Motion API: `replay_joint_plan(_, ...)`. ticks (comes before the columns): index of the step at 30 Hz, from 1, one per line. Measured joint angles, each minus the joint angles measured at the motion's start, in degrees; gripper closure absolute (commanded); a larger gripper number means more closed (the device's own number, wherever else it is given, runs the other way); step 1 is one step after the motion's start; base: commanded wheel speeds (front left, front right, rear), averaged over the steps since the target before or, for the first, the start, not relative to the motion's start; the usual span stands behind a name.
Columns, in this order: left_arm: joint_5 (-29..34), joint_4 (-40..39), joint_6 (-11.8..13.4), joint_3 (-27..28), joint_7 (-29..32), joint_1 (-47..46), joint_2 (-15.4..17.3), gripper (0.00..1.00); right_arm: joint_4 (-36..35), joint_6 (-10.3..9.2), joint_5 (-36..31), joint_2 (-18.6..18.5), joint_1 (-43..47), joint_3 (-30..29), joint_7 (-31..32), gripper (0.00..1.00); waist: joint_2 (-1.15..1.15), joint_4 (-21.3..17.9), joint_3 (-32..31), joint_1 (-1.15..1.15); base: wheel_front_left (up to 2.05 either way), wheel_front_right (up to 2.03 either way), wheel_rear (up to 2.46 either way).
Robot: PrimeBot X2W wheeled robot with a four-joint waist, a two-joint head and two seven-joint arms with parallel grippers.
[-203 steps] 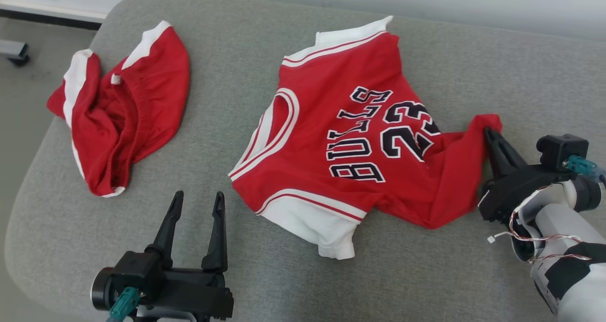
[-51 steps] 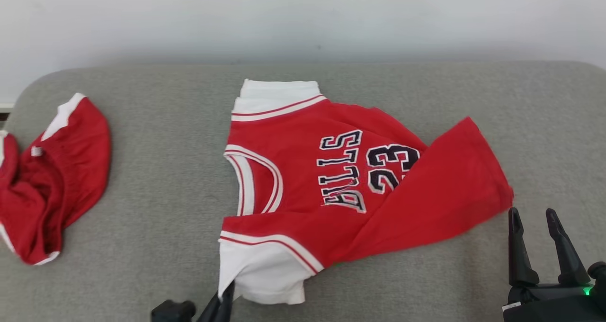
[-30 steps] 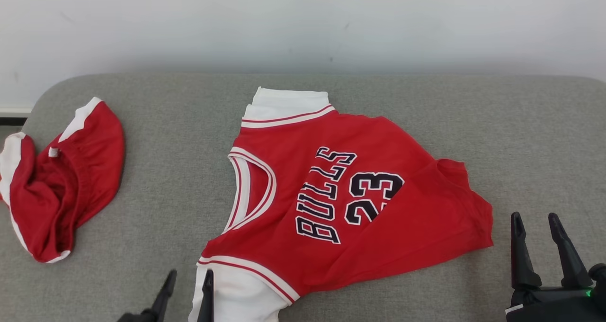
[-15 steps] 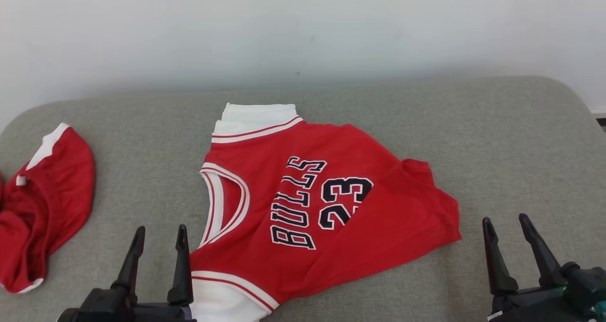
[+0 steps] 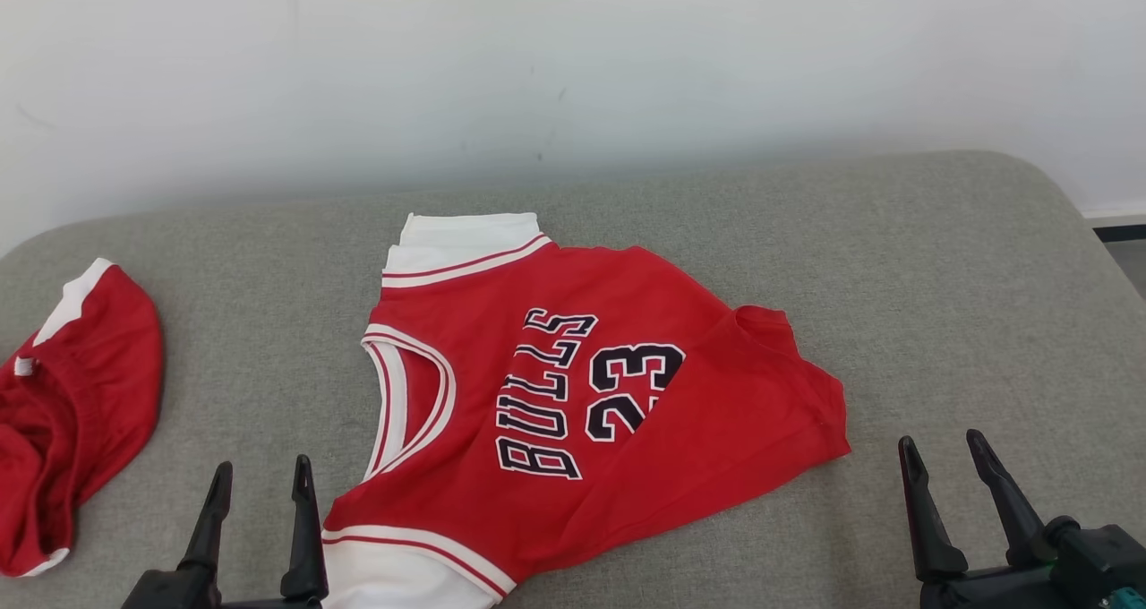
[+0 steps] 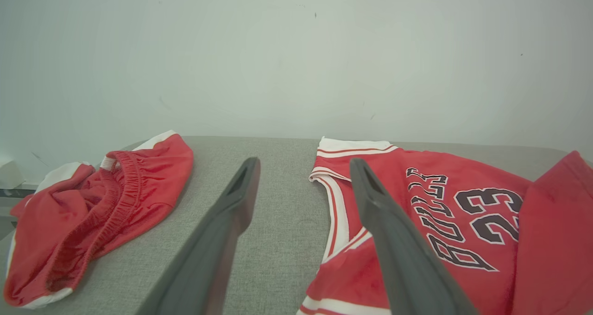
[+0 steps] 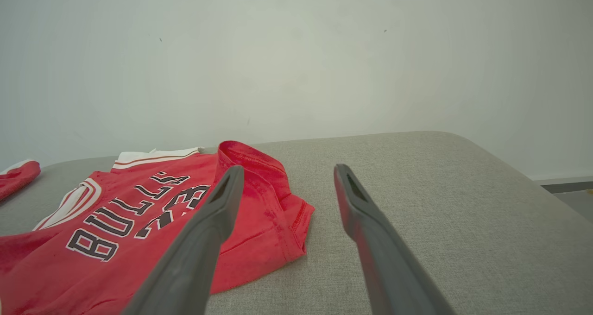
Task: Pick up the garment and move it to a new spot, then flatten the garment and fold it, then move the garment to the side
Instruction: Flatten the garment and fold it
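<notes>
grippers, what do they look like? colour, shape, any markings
The left gripper and right gripper each have two long dark fingers tapering to points, on blocky black bases. Up close the fingers are matte dark grey with a slotted recess near each tip.

A plain white wall [image 5: 573,54], marked by a few small dark specks and faint scuffs, rose directly behind a broad grey fabric-covered cushion [image 5: 940,260] with rounded corners and a fine weave. At the far right, past the cushion's curved edge, a dark strip [image 5: 1115,222] ran along the foot of the wall above a patch of grey floor [image 5: 1131,264]. The light was soft and even, with only a dim shadow where wall met cushion.
</notes>
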Motion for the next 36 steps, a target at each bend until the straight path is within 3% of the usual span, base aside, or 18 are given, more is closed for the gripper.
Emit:
replay_joint_plan(15, 0.53, 0.23, 0.19, 0.03, 0.0, 0.57, -0.4, 0.0, -1.71, -0.01, -2.23, 2.03, 1.42, 0.4, 0.0, 0.0, 0.0, 0.8, -0.39, 0.0, 0.0, 0.0, 0.0)
replay_joint_plan(36, -0.62, 0.38, 0.53, -0.58, 0.0, 1.21, -0.44, 0.0, -0.37, -0.01, -0.43, 3.33, 0.46, 1.47, 0.0, 0.0, 0.0, 1.93, -1.25, 0.0, 0.0, 0.0, 0.0)
